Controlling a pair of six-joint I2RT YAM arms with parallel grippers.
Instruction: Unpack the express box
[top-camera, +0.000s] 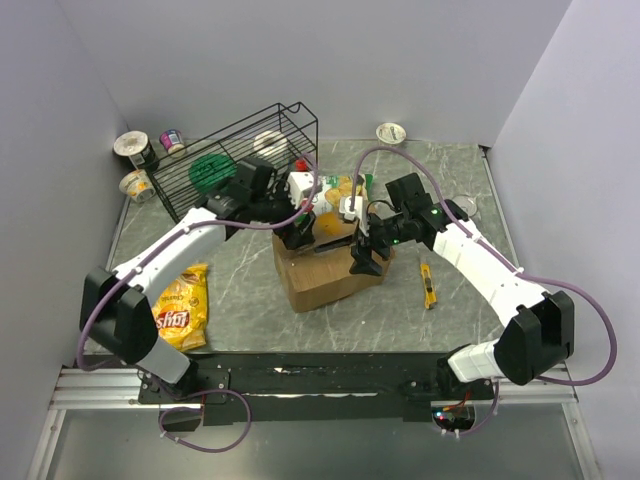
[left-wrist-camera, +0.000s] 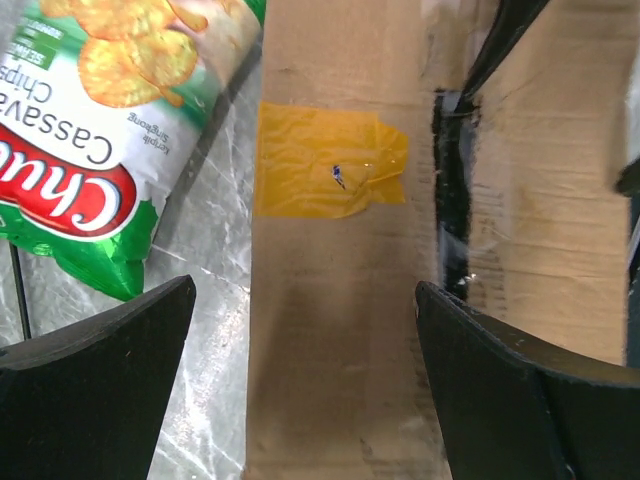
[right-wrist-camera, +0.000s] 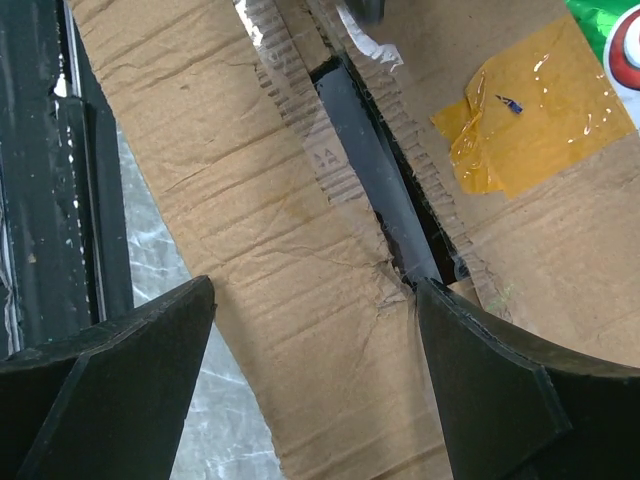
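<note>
The express box (top-camera: 335, 282), a brown cardboard carton, stands mid-table with both grippers over its top. My left gripper (top-camera: 297, 238) is open at the box's far left edge. In the left wrist view its jaws (left-wrist-camera: 305, 330) stand wide apart on either side of a cardboard flap (left-wrist-camera: 340, 330) bearing an orange tape patch (left-wrist-camera: 328, 160). My right gripper (top-camera: 366, 258) is open at the box's right side. In the right wrist view its jaws (right-wrist-camera: 315, 325) straddle a creased flap (right-wrist-camera: 290, 300) beside a dark slit (right-wrist-camera: 375, 185) between the flaps.
A green cassava chips bag (top-camera: 342, 190) lies behind the box, also in the left wrist view (left-wrist-camera: 90, 130). A black wire basket (top-camera: 235, 160) stands back left with cups (top-camera: 135, 165) beside it. A yellow chip bag (top-camera: 183, 305) lies front left. A small yellow item (top-camera: 428, 286) lies right.
</note>
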